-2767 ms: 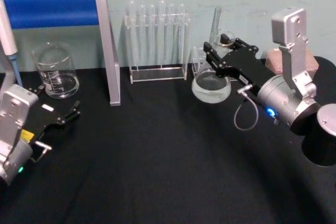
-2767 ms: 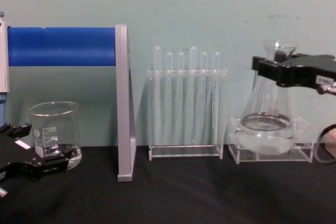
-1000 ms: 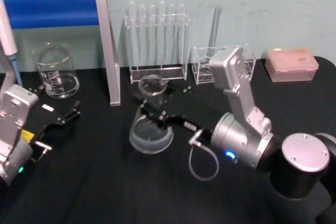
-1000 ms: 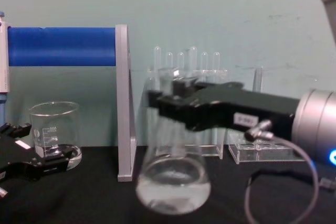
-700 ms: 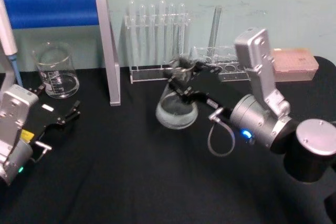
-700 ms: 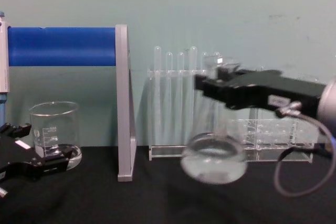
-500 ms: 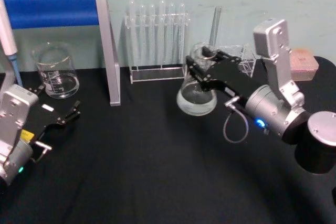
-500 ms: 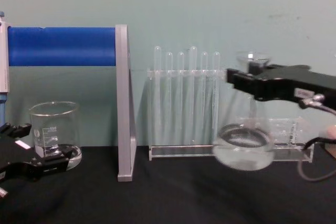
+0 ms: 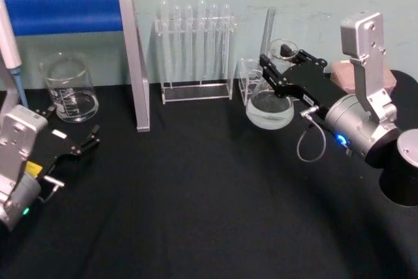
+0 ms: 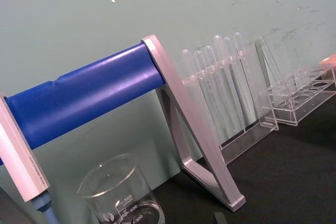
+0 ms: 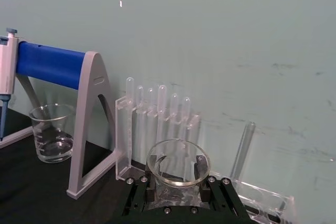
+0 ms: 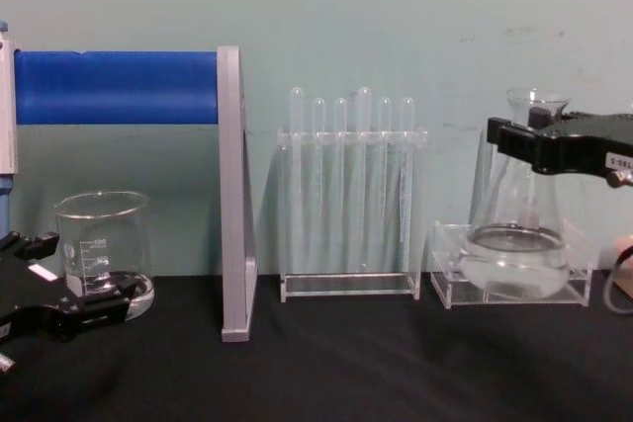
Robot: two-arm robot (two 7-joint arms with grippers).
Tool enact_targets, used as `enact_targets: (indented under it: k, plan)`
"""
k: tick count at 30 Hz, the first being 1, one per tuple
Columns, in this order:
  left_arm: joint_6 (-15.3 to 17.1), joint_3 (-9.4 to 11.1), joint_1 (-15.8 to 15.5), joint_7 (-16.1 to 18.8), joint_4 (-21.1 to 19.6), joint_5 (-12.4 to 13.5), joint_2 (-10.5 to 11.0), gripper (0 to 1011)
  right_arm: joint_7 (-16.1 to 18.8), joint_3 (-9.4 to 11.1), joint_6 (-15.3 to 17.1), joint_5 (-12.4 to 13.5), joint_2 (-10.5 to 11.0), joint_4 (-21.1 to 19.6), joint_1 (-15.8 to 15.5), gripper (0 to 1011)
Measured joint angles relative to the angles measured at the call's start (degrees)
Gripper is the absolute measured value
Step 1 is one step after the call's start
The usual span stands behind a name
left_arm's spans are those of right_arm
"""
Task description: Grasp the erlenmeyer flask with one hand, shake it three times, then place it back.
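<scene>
The erlenmeyer flask [image 9: 270,110] is clear glass with a little clear liquid in its wide base. It hangs upright just above the black table, in front of a small clear rack at the back right. My right gripper [image 9: 277,68] is shut on its neck below the flared rim. The chest view shows the flask [image 12: 516,256] under the black right gripper [image 12: 534,140]. In the right wrist view the flask rim [image 11: 177,157] sits between the fingers of the right gripper [image 11: 176,190]. My left gripper [image 9: 70,122] lies open at the near left, holding nothing.
A blue-barred grey stand [image 9: 134,57] with a pipette stands at the back left, a beaker [image 9: 68,89] beside it. The test tube rack [image 9: 196,50] is at the back middle, the small clear rack [image 12: 509,284] behind the flask. A pink box [image 9: 339,70] is far right.
The right gripper has swung the flask from the middle of the table to the right and back, up to the small clear rack. The left arm has not moved.
</scene>
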Motion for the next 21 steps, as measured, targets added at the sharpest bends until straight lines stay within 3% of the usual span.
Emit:
enact_targets:
  k: [10, 21]
  plan:
    - [0.0, 0.0, 0.0, 0.0, 0.0, 0.0, 0.0, 1001, 2.26, -1.59, 0.69, -0.12, -0.87, -1.91, -1.07, 450]
    - [0.0, 0.0, 0.0, 0.0, 0.0, 0.0, 0.0, 1001, 5.26, -5.23, 1.56, 0.93, -0.76, -5.47, -2.89, 450]
